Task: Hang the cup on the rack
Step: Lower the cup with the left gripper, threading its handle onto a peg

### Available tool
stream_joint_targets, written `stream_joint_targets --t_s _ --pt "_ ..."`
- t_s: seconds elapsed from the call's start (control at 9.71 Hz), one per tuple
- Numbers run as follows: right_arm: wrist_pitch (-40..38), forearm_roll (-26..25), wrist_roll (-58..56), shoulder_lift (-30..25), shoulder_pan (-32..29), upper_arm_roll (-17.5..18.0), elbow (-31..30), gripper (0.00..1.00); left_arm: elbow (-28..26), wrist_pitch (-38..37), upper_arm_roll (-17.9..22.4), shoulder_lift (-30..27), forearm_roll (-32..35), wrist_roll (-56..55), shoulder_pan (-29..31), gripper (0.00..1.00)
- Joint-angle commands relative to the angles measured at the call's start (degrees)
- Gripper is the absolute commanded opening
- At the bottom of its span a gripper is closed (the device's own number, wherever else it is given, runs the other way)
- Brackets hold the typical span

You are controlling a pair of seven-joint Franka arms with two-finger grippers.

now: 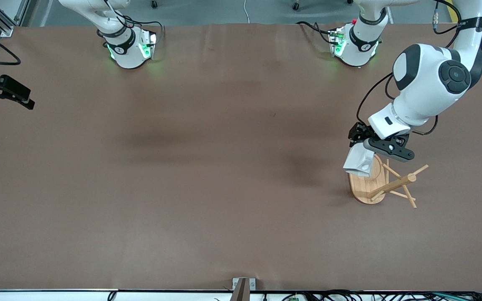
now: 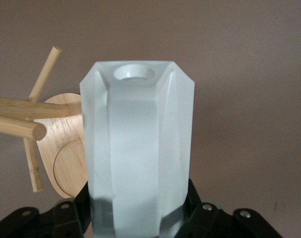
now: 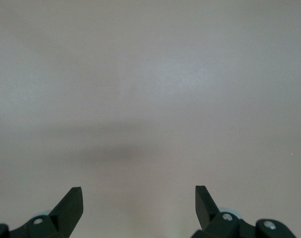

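Observation:
My left gripper (image 1: 368, 147) is shut on the white faceted cup (image 1: 358, 162) and holds it tilted in the air over the end of the rack's oval base nearest the arms' bases. In the left wrist view the cup (image 2: 138, 148) fills the middle between the black fingers (image 2: 202, 210), its round hole pointing away from the gripper. The bamboo rack (image 1: 393, 184) stands on the table at the left arm's end; its pegs (image 2: 17, 119) and base (image 2: 66, 153) lie just beside the cup. My right gripper (image 1: 8, 93) is open and empty, moving at the right arm's end of the table (image 3: 139, 196).
The brown table (image 1: 207, 167) stretches wide between the two arms. The arm bases (image 1: 130, 46) stand along its edge farthest from the front camera. A small metal bracket (image 1: 243, 286) sits at the nearest edge.

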Motion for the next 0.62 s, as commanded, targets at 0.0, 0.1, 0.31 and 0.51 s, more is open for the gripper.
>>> stream_joint_targets --t_s 0.0,0.1,0.31,0.51 --pt "1.4 -0.2 -1.3 0.3 0.0 0.1 -1.0 1.0 -2.4 1.3 1.0 -0.6 -2.9 2.5 0.4 0.24" --pt "1.4 -0.2 -1.4 0.2 0.2 0.1 -1.5 1.0 -2.5 1.3 1.6 -0.6 -3.1 3.1 0.4 0.24" --pt "1.4 -0.2 -1.5 -0.1 -0.1 0.1 -2.8 1.0 -2.6 1.3 1.7 -0.6 -3.1 3.2 0.4 0.24" --pt "1.4 -0.2 -1.9 -0.1 -0.1 0.1 -2.8 1.0 -2.5 1.3 1.9 -0.3 -3.1 3.2 0.7 0.24"
